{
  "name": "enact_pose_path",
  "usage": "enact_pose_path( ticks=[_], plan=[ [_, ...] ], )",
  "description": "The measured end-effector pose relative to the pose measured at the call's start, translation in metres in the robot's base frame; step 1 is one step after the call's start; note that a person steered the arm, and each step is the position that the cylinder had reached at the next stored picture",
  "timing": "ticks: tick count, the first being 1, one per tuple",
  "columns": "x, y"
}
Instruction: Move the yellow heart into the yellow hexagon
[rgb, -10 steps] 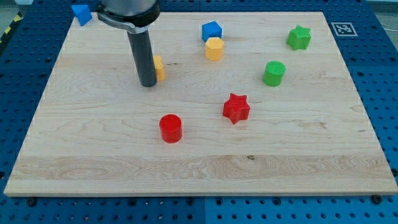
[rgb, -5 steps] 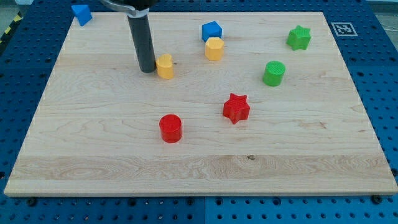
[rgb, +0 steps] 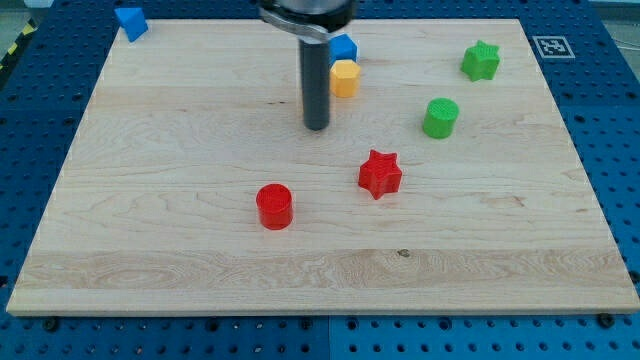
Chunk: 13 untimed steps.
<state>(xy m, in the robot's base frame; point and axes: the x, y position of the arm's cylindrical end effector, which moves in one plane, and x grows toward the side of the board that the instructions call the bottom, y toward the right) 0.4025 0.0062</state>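
Observation:
The yellow hexagon (rgb: 345, 78) lies near the view's top centre, touching a blue cube (rgb: 345, 46) just above it. My tip (rgb: 316, 126) rests on the board below and left of the hexagon, and the rod's shaft stands right against the hexagon's left side. The yellow heart does not show anywhere. The rod may be hiding it.
A red star (rgb: 380, 174) lies below and right of my tip, and a red cylinder (rgb: 274, 206) below and left. A green cylinder (rgb: 440, 117) and a green star (rgb: 481, 60) are at the right. A blue block (rgb: 130, 20) sits at the top left corner.
My tip has swept right from beside the yellow heart to just left of the hexagon. The heart, seen right of the tip before, is gone from sight.

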Motion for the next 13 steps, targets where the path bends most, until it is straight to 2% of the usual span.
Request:
enact_pose_path(
  ticks=[1,3,4,7,8,10,13],
  plan=[
    [0.012,0.037],
    [0.012,0.043],
    [0.012,0.031],
    [0.004,-0.063],
    [0.002,-0.06],
    [0.002,0.004],
    [-0.001,-0.006]
  ],
)
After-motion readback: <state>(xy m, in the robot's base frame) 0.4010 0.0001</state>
